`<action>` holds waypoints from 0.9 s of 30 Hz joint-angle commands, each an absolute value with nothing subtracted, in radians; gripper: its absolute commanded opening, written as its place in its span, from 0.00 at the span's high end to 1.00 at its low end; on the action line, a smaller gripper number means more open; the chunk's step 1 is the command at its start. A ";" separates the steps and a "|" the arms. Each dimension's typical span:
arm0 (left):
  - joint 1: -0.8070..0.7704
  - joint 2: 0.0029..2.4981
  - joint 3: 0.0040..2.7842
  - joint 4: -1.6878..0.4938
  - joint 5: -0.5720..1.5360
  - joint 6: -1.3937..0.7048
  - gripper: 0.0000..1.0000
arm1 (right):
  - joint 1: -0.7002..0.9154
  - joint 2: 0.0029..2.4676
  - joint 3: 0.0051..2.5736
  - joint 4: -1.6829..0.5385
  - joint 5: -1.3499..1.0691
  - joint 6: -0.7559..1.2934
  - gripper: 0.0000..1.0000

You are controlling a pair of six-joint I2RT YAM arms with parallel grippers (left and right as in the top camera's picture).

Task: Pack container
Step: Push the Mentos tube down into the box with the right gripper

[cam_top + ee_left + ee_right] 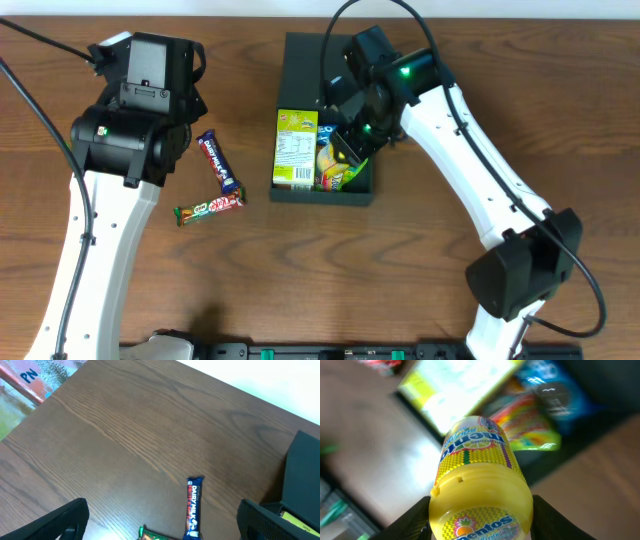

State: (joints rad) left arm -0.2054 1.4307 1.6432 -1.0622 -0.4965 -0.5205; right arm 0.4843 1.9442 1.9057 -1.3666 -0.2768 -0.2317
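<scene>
The container [300, 60], a dark teal box with its flap lid lying open behind it, sits at the table's middle. Inside it lie a yellow-green carton [296, 148] and a blue packet [326, 130]. My right gripper [481, 520] hangs over the container's right half, shut on a yellow Mentos bottle [475, 460] that points down into the box. My left gripper [162, 505] hovers open above the table to the left. A blue Dairy Milk bar [193, 507] lies below, between its fingers but untouched. A green and red chocolate bar [209, 207] lies just in front of it.
The two bars lie on bare wood left of the container. A black rail [330, 351] runs along the front edge. Cables [40, 45] trail from both arms. The right arm's base [520, 270] stands at the front right.
</scene>
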 commanded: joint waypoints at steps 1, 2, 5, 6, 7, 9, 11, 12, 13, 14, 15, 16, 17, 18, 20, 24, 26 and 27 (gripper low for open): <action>-0.200 1.438 1.638 -1.061 -0.497 -0.527 0.05 | 0.456 1.949 1.930 -1.402 -0.450 -0.323 0.99; -0.200 1.438 1.638 -1.061 -0.497 -0.527 0.05 | 0.448 1.949 1.930 -1.412 -0.465 -0.323 0.99; -0.200 1.438 1.638 -1.062 -0.497 -0.527 0.05 | 0.412 1.949 1.930 -1.401 -0.647 -0.356 0.99; -0.200 1.438 1.638 -1.062 -0.497 -0.527 0.04 | 0.398 1.949 1.929 -1.382 -0.724 -0.357 0.99; -0.200 1.438 1.638 -1.062 -0.497 -0.527 0.05 | 0.383 1.949 1.927 -1.358 -0.801 -0.361 0.99; -0.200 1.438 1.638 -1.063 -0.496 -0.527 0.05 | 0.363 1.949 1.926 -1.329 -0.850 -0.369 0.99; -0.200 1.438 1.638 -1.065 -0.496 -0.527 0.05 | 0.346 1.951 1.925 -1.327 -0.849 -0.383 0.99; -0.200 1.438 1.638 -1.066 -0.496 -0.527 0.04 | 0.337 1.954 1.924 -1.328 -0.849 -0.384 0.99; -0.200 1.438 1.638 -1.066 -0.496 -0.527 0.04 | 0.328 1.962 1.924 -1.329 -0.850 -0.383 0.99; -0.200 1.438 1.638 -1.066 -0.496 -0.528 0.05 | 0.319 1.971 1.924 -1.329 -0.860 -0.382 0.99; -0.200 1.438 1.638 -1.066 -0.496 -0.528 0.05 | 0.312 1.982 1.923 -1.328 -0.883 -0.383 0.99; -0.200 1.438 1.638 -1.065 -0.496 -0.528 0.04 | 0.304 1.992 1.922 -1.328 -0.913 -0.383 0.99; -0.200 1.438 1.638 -1.066 -0.496 -0.527 0.05 | 0.295 2.011 1.921 -1.327 -0.950 -0.382 0.99; -0.200 1.438 1.638 -1.066 -0.496 -0.528 0.05 | 0.290 2.030 1.921 -1.327 -0.983 -0.382 0.99; -0.200 1.438 1.638 -1.066 -0.496 -0.528 0.05 | 0.286 2.075 1.921 -1.327 -1.026 -0.351 0.99; -0.200 1.438 1.638 -1.069 -0.496 -0.528 0.04 | 0.281 2.141 1.921 -1.338 -1.021 -0.207 0.99; -0.200 1.438 1.638 -1.072 -0.496 -0.528 0.05 | 0.264 2.143 1.921 -1.359 -1.021 -0.194 0.98; -0.200 1.438 1.638 -1.072 -0.496 -0.528 0.04 | 0.252 2.142 1.921 -1.379 -1.021 -0.180 0.99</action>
State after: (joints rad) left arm -0.2054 1.4307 1.6432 -1.0676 -0.4961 -0.5205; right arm 0.2859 2.1525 1.9053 -1.3537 -0.9401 -0.2489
